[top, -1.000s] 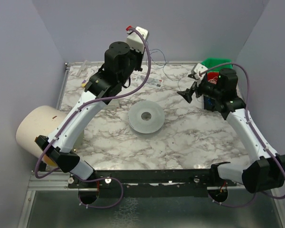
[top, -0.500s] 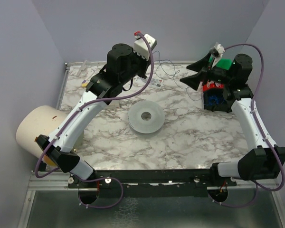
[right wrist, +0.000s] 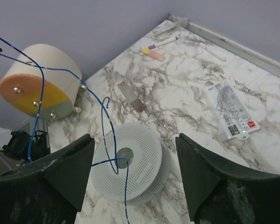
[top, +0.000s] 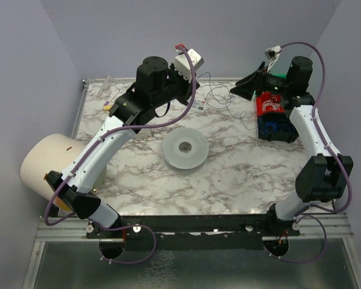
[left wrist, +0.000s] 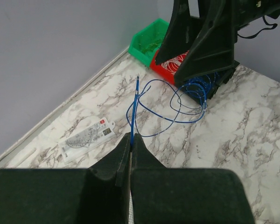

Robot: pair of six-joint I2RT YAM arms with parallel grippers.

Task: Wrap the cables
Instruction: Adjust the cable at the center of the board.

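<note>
Near the far edge of the tabletop (top: 228, 162), the left end effector (left wrist: 131, 140) is pinched fully closed on the thin blue cable (left wrist: 135, 98). From there the cable trails rightward in loose loops, its long axis along the far edge, toward the red bin (top: 268, 103). The right end effector (right wrist: 134, 138) hangs beside those loops, jaws wide and gripping nothing. It looks like the arm nearer the slack.
</note>
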